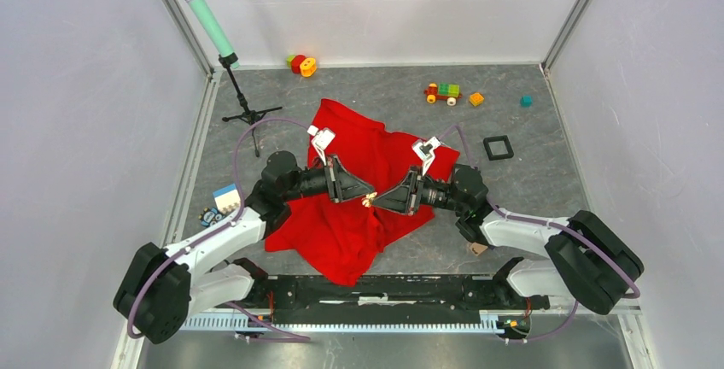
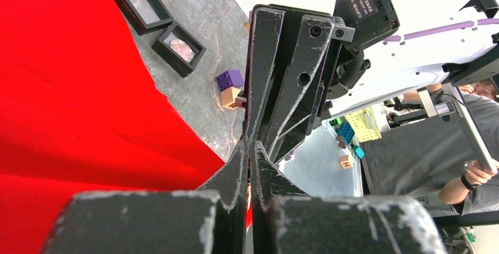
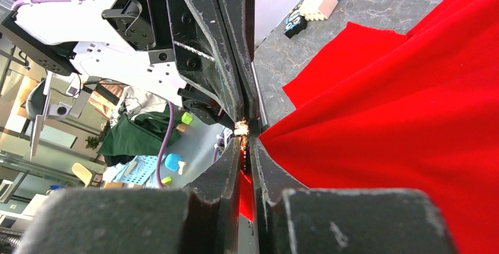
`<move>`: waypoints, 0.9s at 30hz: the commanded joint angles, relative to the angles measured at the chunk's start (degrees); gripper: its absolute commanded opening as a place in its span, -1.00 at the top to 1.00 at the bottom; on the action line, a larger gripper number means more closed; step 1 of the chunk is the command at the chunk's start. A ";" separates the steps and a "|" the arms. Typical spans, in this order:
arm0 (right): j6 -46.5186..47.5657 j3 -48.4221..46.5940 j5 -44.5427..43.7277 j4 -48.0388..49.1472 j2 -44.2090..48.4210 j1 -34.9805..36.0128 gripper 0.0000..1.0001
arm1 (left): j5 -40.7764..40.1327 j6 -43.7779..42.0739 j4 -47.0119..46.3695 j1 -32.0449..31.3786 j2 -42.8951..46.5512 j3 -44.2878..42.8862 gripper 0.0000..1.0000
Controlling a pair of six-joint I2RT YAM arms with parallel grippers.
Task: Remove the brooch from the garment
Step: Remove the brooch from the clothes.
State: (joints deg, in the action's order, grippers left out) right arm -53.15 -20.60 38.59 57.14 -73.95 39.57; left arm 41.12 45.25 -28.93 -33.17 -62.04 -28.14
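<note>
The red garment [image 1: 359, 155] lies crumpled mid-table, with a fold lifted between both arms. The small gold brooch [image 1: 370, 200] glints where the two grippers meet tip to tip. My left gripper [image 1: 364, 196] is shut; the left wrist view [image 2: 249, 148] shows a gold bit and a sliver of red between its jaws. My right gripper [image 1: 378, 203] is shut on a pinch of the red cloth, which shows between its jaws in the right wrist view [image 3: 246, 143]. There the brooch [image 3: 241, 129] sparkles just beyond its tips, and the garment [image 3: 382, 119] fans out taut from them.
A teal microphone on a black stand [image 1: 205, 14] is at back left. Toy blocks [image 1: 442, 92], an orange cube [image 1: 475, 98] and a teal cube [image 1: 526, 101] lie at the back right. A black square frame [image 1: 498, 147] lies right of the garment. A blue-white block [image 1: 226, 196] lies left.
</note>
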 commanded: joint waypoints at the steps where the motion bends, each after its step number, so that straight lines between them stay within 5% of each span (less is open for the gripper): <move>1: -0.07 -0.87 -0.27 2.86 -0.50 -0.20 0.73 | 2.93 1.81 -5.56 -1.80 -0.61 -2.19 0.95; 10: 0.38 -0.72 0.60 3.28 0.22 -0.20 0.62 | 1.27 0.92 -3.49 -2.21 -0.81 -2.37 0.95; 16: 3.48 -0.07 -0.15 -0.86 2.57 -0.20 0.46 | -8.12 -5.64 11.11 -2.06 1.29 -5.09 0.95; 22: 6.62 1.98 -2.63 -4.40 5.17 -0.20 -0.46 | -15.57 -8.84 19.90 -2.05 2.60 -6.90 0.96; 27: 9.93 2.19 -4.65 -9.11 5.61 -0.15 -0.57 | -17.48 -10.00 21.89 -1.99 3.73 -7.18 0.95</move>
State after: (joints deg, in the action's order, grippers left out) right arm -47.29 -18.81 36.56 51.20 -69.25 39.53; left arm 27.22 38.92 -9.91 -35.00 -60.25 -32.95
